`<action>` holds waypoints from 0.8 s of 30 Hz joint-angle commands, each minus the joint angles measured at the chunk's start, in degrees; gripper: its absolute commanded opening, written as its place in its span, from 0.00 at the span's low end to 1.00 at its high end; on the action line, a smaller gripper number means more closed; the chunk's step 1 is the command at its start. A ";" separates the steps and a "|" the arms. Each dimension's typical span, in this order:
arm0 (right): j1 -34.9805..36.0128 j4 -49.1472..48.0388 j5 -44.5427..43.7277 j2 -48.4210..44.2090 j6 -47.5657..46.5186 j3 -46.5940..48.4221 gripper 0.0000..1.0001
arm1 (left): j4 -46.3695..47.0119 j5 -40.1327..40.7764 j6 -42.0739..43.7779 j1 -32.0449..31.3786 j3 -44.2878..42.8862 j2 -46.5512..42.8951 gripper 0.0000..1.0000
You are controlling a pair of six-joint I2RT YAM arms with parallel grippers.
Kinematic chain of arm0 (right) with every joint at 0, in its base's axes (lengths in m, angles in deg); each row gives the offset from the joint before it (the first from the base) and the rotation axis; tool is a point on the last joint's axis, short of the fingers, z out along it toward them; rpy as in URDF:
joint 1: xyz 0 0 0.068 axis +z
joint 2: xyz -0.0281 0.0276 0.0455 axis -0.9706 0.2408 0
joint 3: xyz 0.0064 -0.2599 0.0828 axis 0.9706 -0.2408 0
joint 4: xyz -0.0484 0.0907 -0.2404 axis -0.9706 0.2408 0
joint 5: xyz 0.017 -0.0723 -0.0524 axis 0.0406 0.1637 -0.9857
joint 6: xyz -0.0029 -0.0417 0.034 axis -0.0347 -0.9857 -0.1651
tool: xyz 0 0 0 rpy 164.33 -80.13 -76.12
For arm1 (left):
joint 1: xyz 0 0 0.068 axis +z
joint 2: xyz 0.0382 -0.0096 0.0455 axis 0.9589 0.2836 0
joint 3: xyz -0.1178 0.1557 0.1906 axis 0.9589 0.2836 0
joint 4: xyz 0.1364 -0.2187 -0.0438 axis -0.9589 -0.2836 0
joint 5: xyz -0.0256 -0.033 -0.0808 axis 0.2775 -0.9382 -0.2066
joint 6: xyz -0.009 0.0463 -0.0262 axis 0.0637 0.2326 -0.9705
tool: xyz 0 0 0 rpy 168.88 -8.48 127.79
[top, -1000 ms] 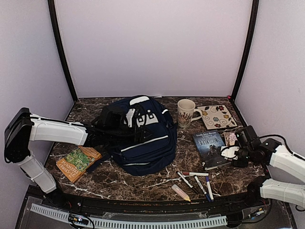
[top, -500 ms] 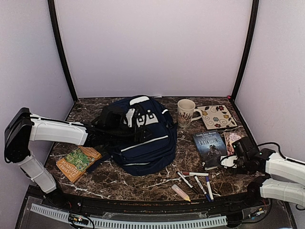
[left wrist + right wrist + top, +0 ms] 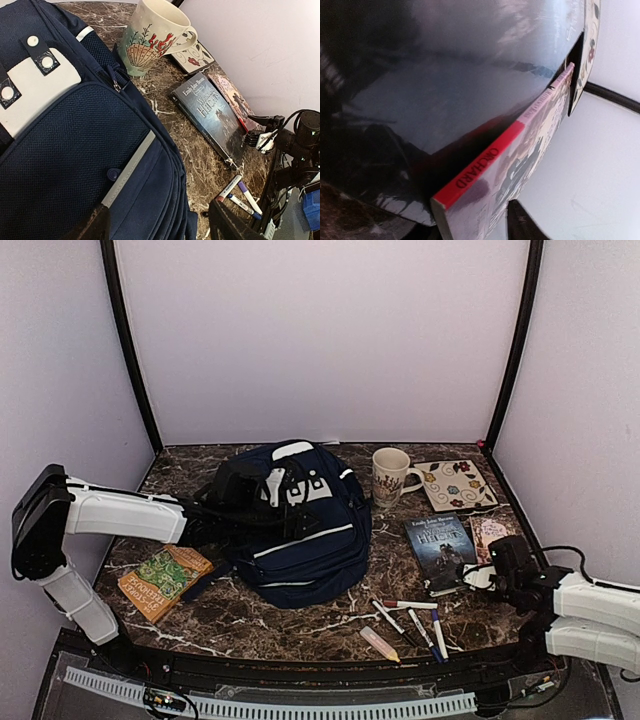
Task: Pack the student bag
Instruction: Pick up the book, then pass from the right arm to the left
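**Student bag (image 3: 300, 530) lies left of centre on marble table (image 3: 250, 625)**

The student bag is navy fabric with a mesh-textured front pocket. A pale grey stripe slants across that pocket. Near the top sit light patches crossed by navy tabs with white snaps, and dark straps bunch at its left side. A mug (image 3: 388, 476) stands just beside its upper right corner. The left gripper (image 3: 160, 227) hangs over the bag, fingers spread wide. The right gripper (image 3: 490, 568) sits low against a red-spined book (image 3: 485, 175). Whether it pinches the book cannot be told.

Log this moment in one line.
left gripper: open, over student bag | right gripper: at corner of red-spined book, grip unclear | pens, mug: on table
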 commanded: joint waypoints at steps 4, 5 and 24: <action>-0.93 -3.68 -0.64 0.90 -0.22 0.35 0.13 | -1.22 0.93 0.52 -0.63 -0.88 -0.76 0.70; -0.88 -3.09 -1.02 0.82 -0.19 1.26 0.10 | -1.14 0.89 0.35 -0.63 -0.83 -0.74 0.70; 1.67 9.50 1.85 7.31 1.29 43.13 0.00 | -1.89 1.14 -1.53 -0.81 -6.52 0.13 0.70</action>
